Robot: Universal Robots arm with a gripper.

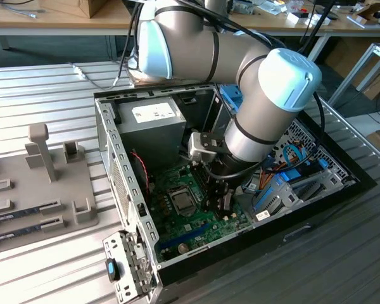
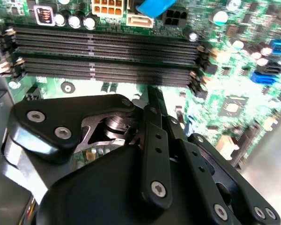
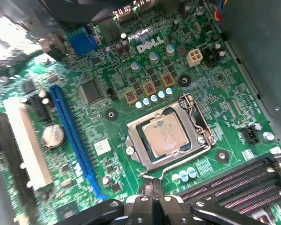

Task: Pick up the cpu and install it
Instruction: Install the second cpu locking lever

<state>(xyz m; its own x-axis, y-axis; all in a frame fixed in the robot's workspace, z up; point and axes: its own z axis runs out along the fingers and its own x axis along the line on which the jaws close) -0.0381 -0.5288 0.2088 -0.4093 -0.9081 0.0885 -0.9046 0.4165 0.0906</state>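
The cpu [image 3: 165, 136] sits seated inside the socket frame [image 3: 196, 123] on the motherboard [image 3: 112, 79], with the frame closed over its edges and only its pale metal top exposed. The tool [image 3: 152, 187] hovers just beside the socket frame, on the memory-slot [image 3: 234, 187] side, fingers pressed together and holding nothing. Judgement: the chip is light, stiff, thin and smooth-topped, with a fragile underside; it should be held only by opposite edges, kept level.
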